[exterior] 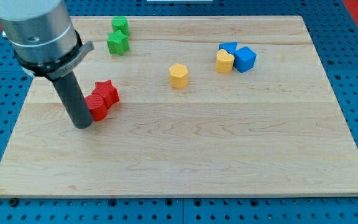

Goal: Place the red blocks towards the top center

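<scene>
My tip (82,124) sits on the wooden board (185,155) at the view's left, touching the red round block (96,106); it grips nothing (bare rod). The red star block (107,92) touches that block, just to its upper right.

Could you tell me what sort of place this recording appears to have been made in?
Probably a robotics lab bench set up for pushing experiments: a wooden board lies on a blue perforated base, small coloured blocks are scattered on it, and my tip rests beside the red blocks.
</scene>
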You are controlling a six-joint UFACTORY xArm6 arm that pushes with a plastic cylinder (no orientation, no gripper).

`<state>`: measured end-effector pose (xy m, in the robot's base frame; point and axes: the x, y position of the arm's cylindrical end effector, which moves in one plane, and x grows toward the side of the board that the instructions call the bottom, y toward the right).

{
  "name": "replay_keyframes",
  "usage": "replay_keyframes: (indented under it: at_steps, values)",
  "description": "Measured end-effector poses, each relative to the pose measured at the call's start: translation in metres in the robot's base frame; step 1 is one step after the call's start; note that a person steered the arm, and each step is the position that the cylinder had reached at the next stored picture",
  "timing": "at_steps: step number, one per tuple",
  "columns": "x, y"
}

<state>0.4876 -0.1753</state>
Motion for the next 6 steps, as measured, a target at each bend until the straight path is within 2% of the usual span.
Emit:
replay_keyframes:
  at_steps: [1,3,5,6]
  values:
    - [-0.014,0.022]
    - [-0.058,0.022]
    - [-0.083,0.031]
    - [-0.094,0.054]
